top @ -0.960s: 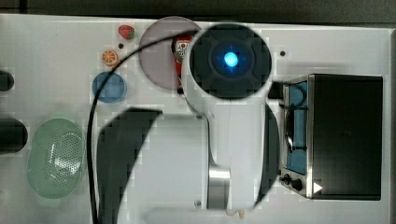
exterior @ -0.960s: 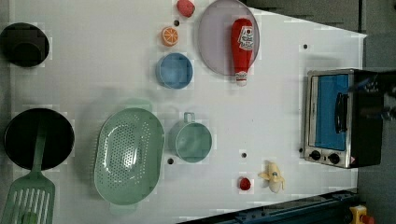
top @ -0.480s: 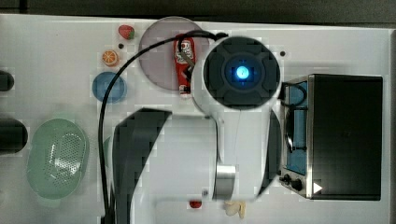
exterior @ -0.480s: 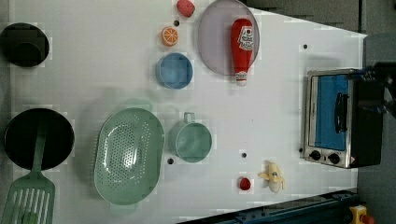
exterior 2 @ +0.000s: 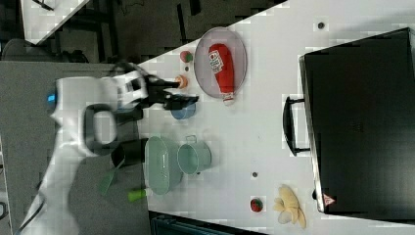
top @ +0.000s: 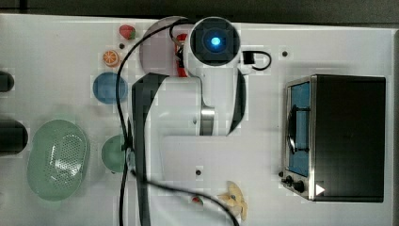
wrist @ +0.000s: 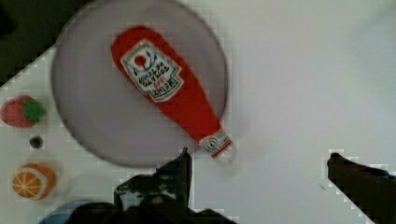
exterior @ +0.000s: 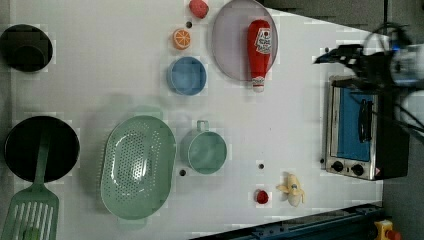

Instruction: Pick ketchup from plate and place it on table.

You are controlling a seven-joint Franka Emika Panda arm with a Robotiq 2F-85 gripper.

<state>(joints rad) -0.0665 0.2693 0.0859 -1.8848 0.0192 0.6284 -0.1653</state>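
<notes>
Slim red ketchup bottle w/ white label lies flat on the big round mauve-grey plate, white cap end poking over the rim onto the white tabletop. Not gripped yet.

Gripper: fingers spread wide, nothing between them, hanging above the cap end in the wrist view; no contact. It's also visible in the right view, near the plate's edge.

Change since a sec ago: in the top view the arm's white head has slid from the plate's right side to over the plate and now covers most of the bottle; bottle itself hasn't shifted in the left view. So approach phase, descent + grasp still to come.

Nearby: red strawberry w/ green leaves, orange slice, small blue bowl beside the plate.

Hidden/unclear: top view shows just a red sliver of bottle; height above bottle hard to judge.
</notes>
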